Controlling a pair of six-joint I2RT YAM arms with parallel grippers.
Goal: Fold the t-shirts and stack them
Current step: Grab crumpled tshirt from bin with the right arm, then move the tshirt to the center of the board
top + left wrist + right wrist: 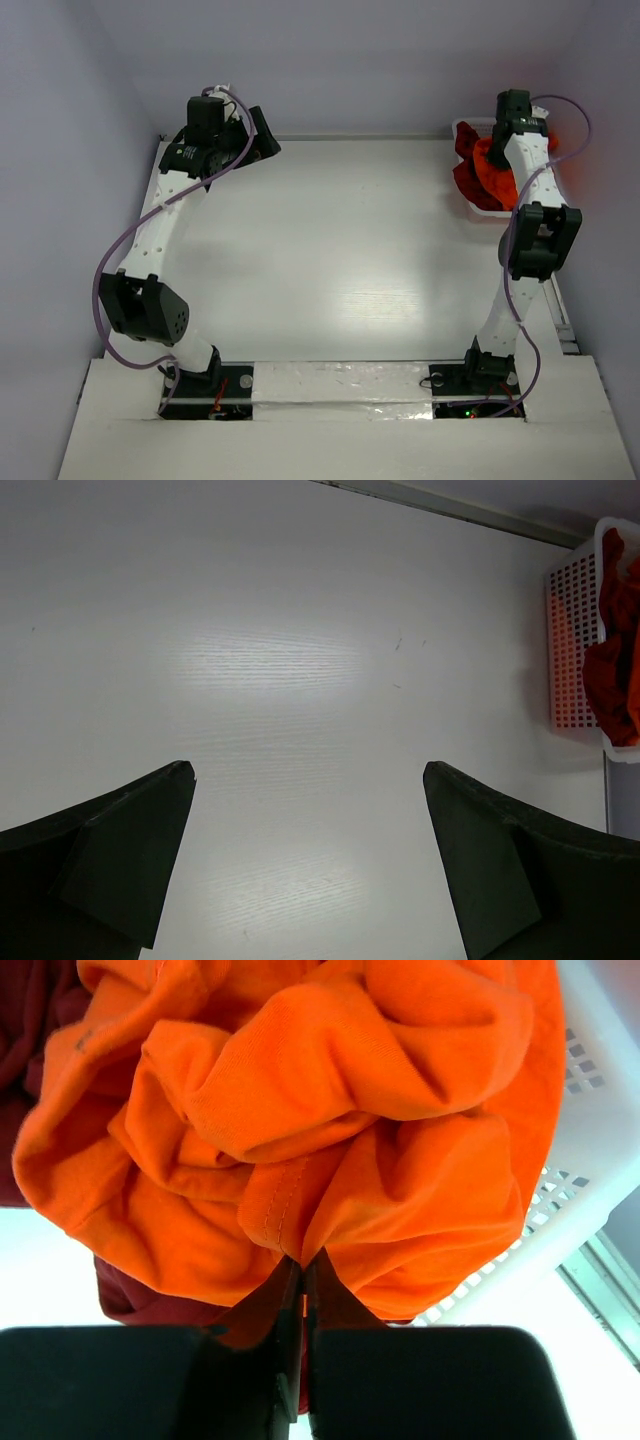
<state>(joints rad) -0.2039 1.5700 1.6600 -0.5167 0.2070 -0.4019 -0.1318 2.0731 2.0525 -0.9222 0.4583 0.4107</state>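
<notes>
Top external view, left to right: left gripper at the far-left corner of the table, jaws spread wide, holding nothing | white lattice basket at the far-right corner, containing dark red t-shirts and the orange t-shirt | right gripper over the basket, jaws pressed together, pinching a fold of the orange t-shirt.

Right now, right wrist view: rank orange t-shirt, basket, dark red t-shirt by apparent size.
1. orange t-shirt: fills most of the frame, but is nearest the camera.
2. basket: right edge only.
3. dark red t-shirt: slivers at left.
</notes>
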